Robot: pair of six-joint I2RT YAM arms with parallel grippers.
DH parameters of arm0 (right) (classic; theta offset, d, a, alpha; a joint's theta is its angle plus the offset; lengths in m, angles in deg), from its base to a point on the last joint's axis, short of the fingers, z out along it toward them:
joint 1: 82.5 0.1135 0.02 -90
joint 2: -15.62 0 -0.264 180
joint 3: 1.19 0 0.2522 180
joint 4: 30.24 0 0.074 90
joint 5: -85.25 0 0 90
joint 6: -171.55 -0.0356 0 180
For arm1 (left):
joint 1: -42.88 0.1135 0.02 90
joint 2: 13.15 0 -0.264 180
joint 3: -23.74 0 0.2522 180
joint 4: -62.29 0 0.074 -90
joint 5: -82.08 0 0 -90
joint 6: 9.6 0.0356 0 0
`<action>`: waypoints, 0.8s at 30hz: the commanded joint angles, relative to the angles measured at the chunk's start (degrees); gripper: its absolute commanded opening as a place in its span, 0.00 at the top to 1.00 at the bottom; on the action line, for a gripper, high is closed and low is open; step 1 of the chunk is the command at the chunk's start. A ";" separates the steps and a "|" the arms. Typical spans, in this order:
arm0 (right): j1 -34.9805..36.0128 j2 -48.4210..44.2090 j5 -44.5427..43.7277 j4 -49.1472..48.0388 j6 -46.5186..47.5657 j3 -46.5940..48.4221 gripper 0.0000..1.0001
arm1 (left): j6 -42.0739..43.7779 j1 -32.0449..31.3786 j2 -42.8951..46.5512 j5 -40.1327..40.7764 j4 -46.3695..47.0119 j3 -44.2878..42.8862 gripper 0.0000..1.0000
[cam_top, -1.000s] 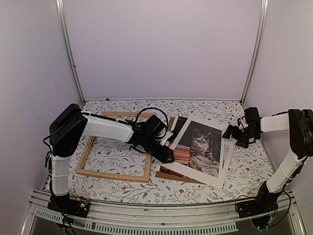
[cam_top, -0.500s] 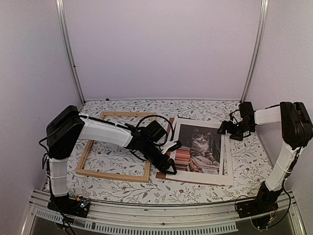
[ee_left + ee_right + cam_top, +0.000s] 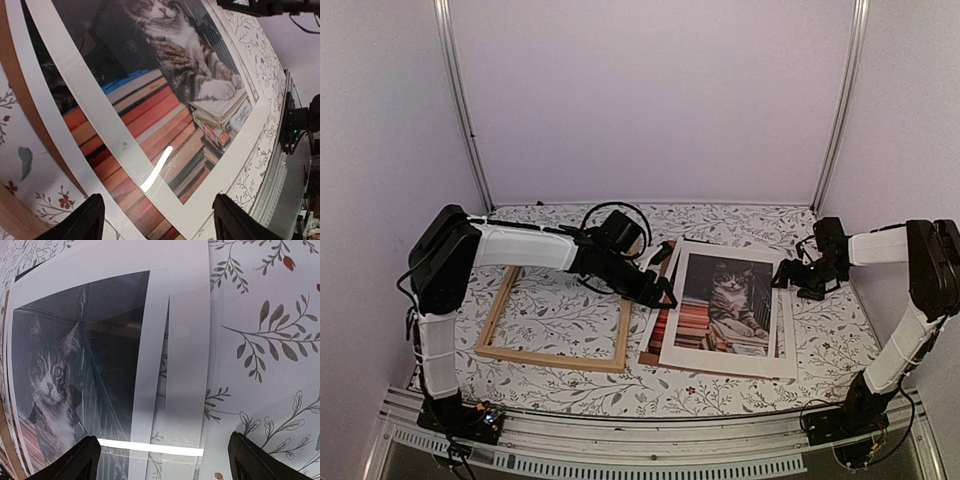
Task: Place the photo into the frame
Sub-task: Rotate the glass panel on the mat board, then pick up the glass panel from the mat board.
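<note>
photo [image 3: 725, 300] flat below L gripper [image 3: 665, 290] and R gripper [image 3: 788, 276], one at each side edge, jaws spread

Floral-print table [image 3: 740, 390]: wooden frame [image 3: 550, 358] flat at left; brown board [image 3: 648, 358] at right, apparently also directly on it.

Pale lilac walls [image 3: 650, 100], floral tabletop [image 3: 830, 345]

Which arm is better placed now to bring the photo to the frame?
Left, probably: the left gripper hangs open at the edge of the photo nearest the frame; the right gripper is on the far side.
</note>
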 commanded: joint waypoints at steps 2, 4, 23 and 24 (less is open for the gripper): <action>0.16 -3.40 3.14 0.86 -2.72 -4.59 0.10 | -3.39 0.89 -5.14 0.47 -0.48 -5.50 0.23; 0.23 -4.32 3.62 0.62 -3.28 -5.76 0.11 | -4.30 0.90 -6.60 0.25 -0.60 -6.87 0.23; 0.21 -4.63 11.21 -6.78 -9.11 -12.45 0.17 | -13.90 0.61 -12.18 0.38 0.69 -9.17 0.24; 0.16 -4.60 11.79 -7.09 -9.50 -12.46 0.17 | -14.45 0.62 -12.04 0.34 1.42 -8.65 0.24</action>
